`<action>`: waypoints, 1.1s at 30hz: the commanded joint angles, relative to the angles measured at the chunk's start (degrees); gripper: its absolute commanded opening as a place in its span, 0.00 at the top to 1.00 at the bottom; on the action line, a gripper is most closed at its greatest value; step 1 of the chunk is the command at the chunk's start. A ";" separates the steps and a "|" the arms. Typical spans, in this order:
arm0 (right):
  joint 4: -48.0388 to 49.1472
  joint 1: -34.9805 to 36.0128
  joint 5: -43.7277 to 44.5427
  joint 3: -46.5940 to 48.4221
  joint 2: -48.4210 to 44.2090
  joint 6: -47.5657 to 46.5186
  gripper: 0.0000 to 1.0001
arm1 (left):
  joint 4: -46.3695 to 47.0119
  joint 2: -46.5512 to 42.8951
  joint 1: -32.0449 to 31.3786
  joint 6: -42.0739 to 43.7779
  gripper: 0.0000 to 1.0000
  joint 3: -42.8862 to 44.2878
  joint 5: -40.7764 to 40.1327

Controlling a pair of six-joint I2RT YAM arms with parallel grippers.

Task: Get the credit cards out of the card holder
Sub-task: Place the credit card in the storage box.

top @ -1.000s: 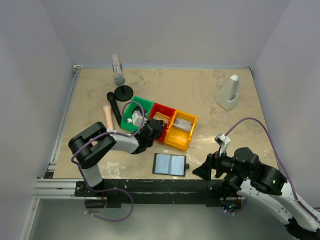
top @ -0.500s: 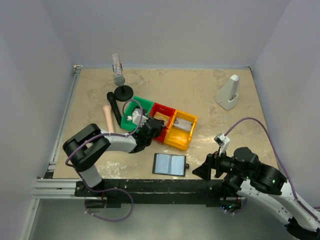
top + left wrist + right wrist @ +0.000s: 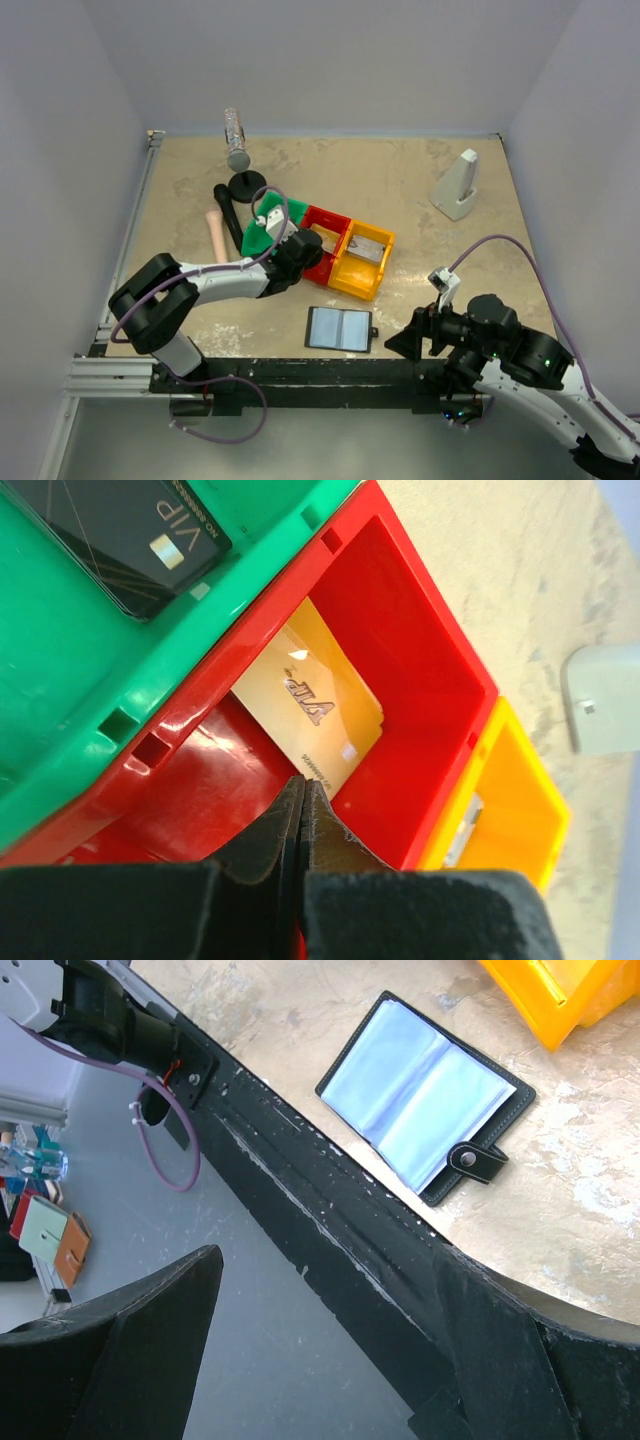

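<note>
Grey walls (image 3: 330, 60) enclose the mottled beige worktop (image 3: 400, 190) bearing the open card holder (image 3: 339, 329); left hand (image 3: 302, 790) pressed together, right hand (image 3: 325, 1290) spread.

Black card holder (image 3: 339, 329) lies open, glossy panels facing up

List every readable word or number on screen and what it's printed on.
"VIP": glossy black card in the green plastic bin.
"VIP": gold card in the red plastic bin.
Small number lines on both cards: too small to read.
Open black bifold card holder: no text.
</note>
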 commanded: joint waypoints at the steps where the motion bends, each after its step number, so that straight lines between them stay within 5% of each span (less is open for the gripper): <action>1: 1.33 0.35 1.39 0.61 -0.68 -0.12 0.10 | -10.60 -1.09 0.37 12.01 1.00 5.31 -2.36; 11: 2.03 0.35 1.39 0.26 0.11 -0.20 0.10 | -18.09 6.46 0.37 27.22 1.00 13.93 1.24; 33: 2.03 0.35 1.13 1.67 3.28 -0.91 0.10 | -15.28 15.52 2.65 32.77 1.00 21.14 3.70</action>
